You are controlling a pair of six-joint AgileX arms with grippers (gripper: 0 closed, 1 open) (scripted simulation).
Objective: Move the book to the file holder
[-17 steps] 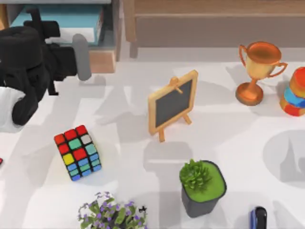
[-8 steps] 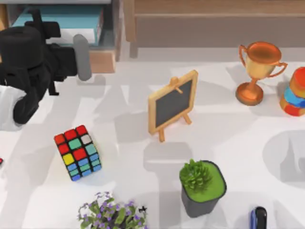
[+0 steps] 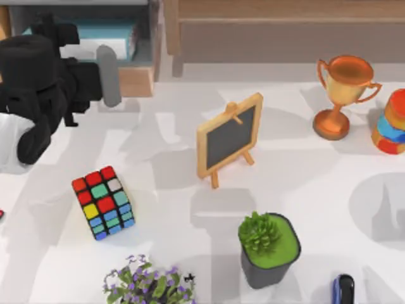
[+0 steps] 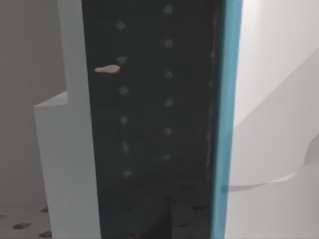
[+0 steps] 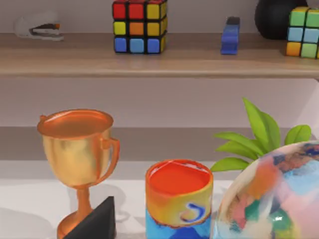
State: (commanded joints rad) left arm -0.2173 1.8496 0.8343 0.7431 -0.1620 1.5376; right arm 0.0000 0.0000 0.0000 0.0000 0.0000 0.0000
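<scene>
Thin teal-blue book [image 3: 95, 30] already lies inside the grey, tan-fronted file holder [image 3: 136, 81], just beyond my left fingers [image 3: 109, 76]; cannot tell whether they grip it; release and retreat probably remain.

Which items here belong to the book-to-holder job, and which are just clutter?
Job: book, lying in the file holder; left gripper beside it.

Clutter: colourful cube, chalkboard, trophy, potted plant, flowers, wooden shelf.
</scene>
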